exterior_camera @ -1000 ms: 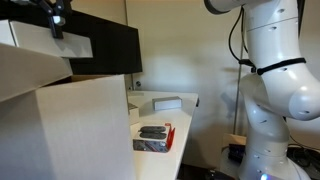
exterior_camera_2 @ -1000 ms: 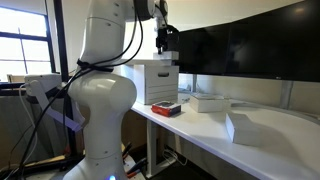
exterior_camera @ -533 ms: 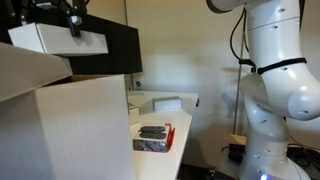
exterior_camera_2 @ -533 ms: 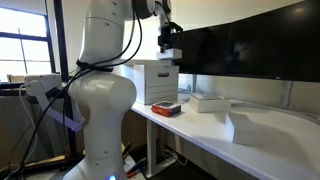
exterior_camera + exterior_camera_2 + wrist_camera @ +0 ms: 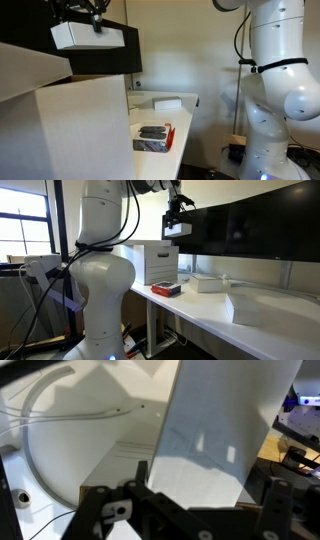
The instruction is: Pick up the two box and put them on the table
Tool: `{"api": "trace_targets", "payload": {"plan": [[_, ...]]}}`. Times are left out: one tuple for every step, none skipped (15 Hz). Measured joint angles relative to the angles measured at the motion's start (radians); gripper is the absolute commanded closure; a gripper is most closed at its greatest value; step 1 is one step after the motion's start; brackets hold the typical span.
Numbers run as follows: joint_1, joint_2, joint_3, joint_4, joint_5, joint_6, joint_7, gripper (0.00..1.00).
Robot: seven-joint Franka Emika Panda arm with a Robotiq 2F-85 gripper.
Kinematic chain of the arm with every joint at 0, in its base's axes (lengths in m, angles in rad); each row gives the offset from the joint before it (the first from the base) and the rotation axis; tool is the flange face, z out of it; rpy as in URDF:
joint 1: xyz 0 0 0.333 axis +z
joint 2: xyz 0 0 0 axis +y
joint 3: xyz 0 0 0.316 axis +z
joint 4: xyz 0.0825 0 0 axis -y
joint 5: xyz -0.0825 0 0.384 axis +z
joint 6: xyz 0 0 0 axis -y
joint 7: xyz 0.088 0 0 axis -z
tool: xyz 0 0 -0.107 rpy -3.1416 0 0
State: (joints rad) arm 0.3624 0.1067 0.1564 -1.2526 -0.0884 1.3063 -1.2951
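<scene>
Red-edged box (image 5: 153, 137) (image 5: 166, 288): lies on the white worktop (image 5: 184, 116) (image 5: 205, 306) and has dark items pictured on its top, too small to identify.

Large pale carton (image 5: 70, 125) (image 5: 155, 262): stands on the same worktop just beside the red-edged box. Its contents cannot be seen.

Held white box (image 5: 85, 37) (image 5: 177, 230): flat and rectangular, gripped from above by the gripper (image 5: 97, 19) (image 5: 178, 216), high in the air above carton height and clear of every surface. In the wrist view its broad pale face (image 5: 220, 430) fills only part of the frame, and the dark fingers (image 5: 128, 510) clamp its lower edge.

Second white box (image 5: 167, 102) (image 5: 207, 282): lies flat on the worktop beyond the red-edged box, well apart from the gripper.

Larger white box (image 5: 256, 308): rests further along the worktop in an exterior view.

Surface: smooth white slab with a rounded edge. A thin cable (image 5: 90, 415) curves across it in the wrist view.

Room: dark monitors (image 5: 250, 230) (image 5: 105, 62) behind the worktop, a white wall, a window (image 5: 20, 230) and the white robot arm (image 5: 280, 90) (image 5: 100, 270).
</scene>
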Motion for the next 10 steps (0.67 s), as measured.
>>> {"api": "trace_targets", "payload": {"plan": [[-0.01, -0.012, -0.014, -0.004, 0.003, -0.005, 0.0, 0.34], [-0.021, -0.026, -0.029, -0.011, 0.005, -0.009, 0.0, 0.34], [-0.033, -0.041, -0.044, -0.02, 0.006, -0.011, 0.0, 0.34], [-0.045, -0.056, -0.06, -0.03, 0.007, -0.014, 0.0, 0.34], [-0.057, -0.072, -0.078, -0.042, 0.008, -0.016, -0.001, 0.34], [-0.069, -0.088, -0.097, -0.056, 0.008, -0.016, -0.001, 0.34], [-0.082, -0.104, -0.115, -0.072, 0.008, -0.016, -0.002, 0.34], [-0.095, -0.116, -0.136, -0.088, 0.008, -0.016, -0.002, 0.34], [-0.108, -0.126, -0.156, -0.104, 0.008, -0.016, -0.002, 0.34], [-0.121, -0.134, -0.177, -0.12, 0.008, -0.015, -0.002, 0.34]]}}
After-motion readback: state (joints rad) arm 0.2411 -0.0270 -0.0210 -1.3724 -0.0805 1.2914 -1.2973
